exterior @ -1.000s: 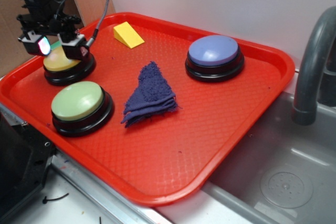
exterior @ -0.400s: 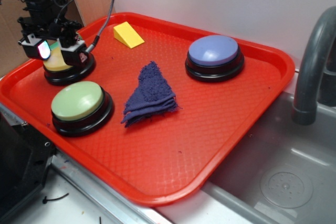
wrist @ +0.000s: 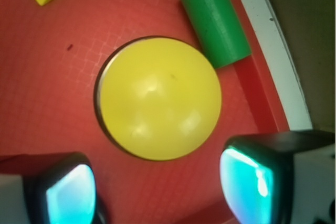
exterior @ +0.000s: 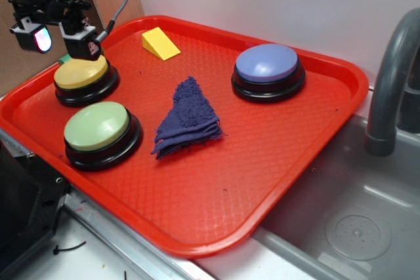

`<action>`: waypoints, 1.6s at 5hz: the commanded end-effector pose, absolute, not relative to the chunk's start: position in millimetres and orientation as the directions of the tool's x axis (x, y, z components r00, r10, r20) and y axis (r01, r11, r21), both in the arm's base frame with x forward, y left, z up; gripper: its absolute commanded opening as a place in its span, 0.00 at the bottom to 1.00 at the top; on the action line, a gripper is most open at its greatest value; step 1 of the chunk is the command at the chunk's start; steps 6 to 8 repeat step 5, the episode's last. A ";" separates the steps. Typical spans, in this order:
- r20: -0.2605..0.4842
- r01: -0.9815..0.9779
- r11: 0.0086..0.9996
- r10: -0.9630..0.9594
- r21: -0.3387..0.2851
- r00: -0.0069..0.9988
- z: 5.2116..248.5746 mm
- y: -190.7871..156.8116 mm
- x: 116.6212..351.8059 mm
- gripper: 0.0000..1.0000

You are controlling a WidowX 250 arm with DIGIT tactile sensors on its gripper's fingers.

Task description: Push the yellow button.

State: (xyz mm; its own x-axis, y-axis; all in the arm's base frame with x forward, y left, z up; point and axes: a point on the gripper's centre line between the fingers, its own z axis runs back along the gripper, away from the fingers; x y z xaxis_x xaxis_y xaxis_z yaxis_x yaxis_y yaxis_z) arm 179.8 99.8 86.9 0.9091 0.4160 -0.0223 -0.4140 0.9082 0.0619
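Observation:
The yellow button, a yellow dome on a black round base, sits at the tray's far left corner. It fills the middle of the wrist view. My gripper hangs open and empty a little above and behind the button, clear of its top. In the wrist view the gripper shows two glowing pads at the bottom edge, wide apart, with bare red tray between them.
On the red tray: a green-topped button in front of the yellow one, a blue cloth, a purple-blue button, a yellow wedge block, and a green cylinder by the rim. Sink and faucet at right.
My gripper has risen off the yellow button and drawn slightly back to the left. The dome, covered by the fingers before, now shows whole.

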 end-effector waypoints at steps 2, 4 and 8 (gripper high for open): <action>0.035 -0.423 0.905 0.422 0.051 0.906 122.2 108.8 185.5 1.00; 0.045 -0.422 0.905 0.420 0.048 0.906 132.9 107.0 185.1 1.00; 0.057 -0.418 0.906 0.415 0.059 0.908 144.0 105.4 182.8 1.00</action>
